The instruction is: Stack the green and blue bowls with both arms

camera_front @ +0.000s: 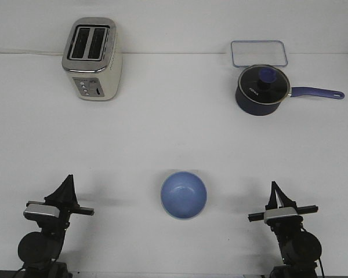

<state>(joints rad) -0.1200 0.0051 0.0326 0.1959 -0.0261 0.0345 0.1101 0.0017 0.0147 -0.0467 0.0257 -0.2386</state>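
A light periwinkle blue round glossy bowl (184, 194) sits upright on the white table (174, 133), near the front edge and roughly midway between the two arms. A thin pale greenish edge shows along its lower rim, but whether a second bowl sits under it cannot be told from this view.

The left black pointed gripper (68, 184) stands well apart from the bowl on its left side, tip aimed away from the robot; its fingers look pressed together into one point. The right black pointed gripper (275, 191) stands well apart on the bowl's right side, also narrowed to a single point. Neither touches the bowl.

At the far left stands a cream and chrome two-slot toaster (93, 59). At the far right a dark navy saucepan with glass lid and long blue handle (262, 90) sits just in front of a clear rectangular plastic container (259, 53).
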